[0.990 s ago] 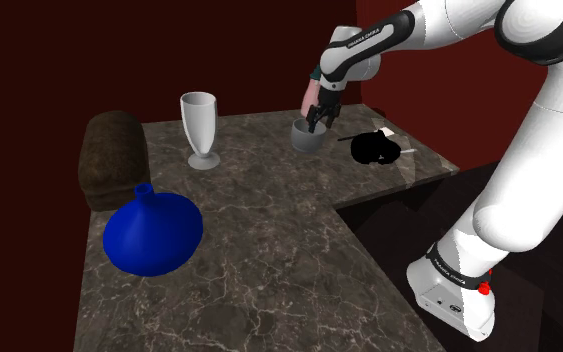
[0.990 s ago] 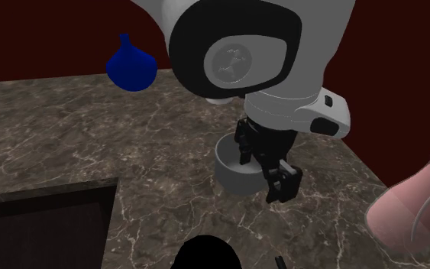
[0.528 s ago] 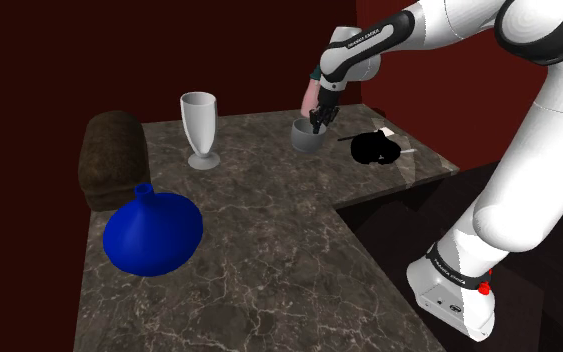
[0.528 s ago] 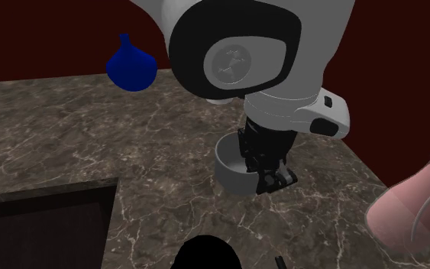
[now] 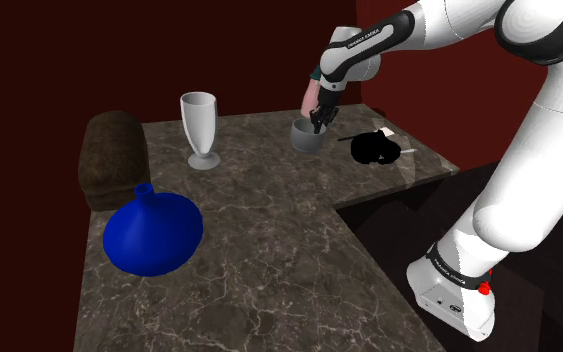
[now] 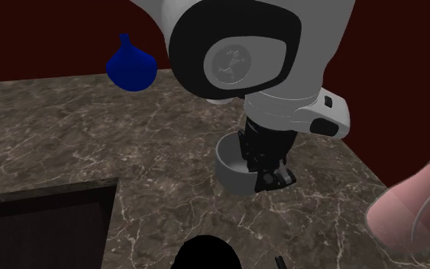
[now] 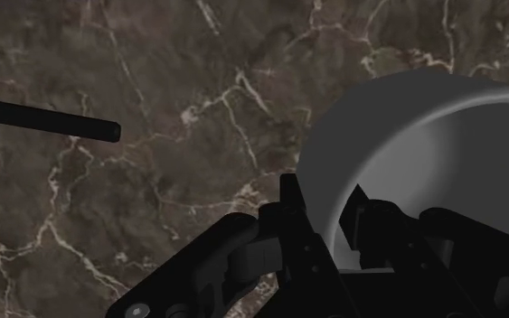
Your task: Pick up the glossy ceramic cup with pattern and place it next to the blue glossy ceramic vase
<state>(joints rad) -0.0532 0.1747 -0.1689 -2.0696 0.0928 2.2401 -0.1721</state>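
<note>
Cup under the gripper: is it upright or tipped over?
Upright. The grey cup stands on its base on the counter, mouth up, with the gripper clasping its wall.

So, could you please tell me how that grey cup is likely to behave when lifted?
The grey cup looks rigid, so it probably won't flex. The end effector pinches one wall, off-centre, so the cup may tilt when lifted. Its smooth wall could slip.
</note>
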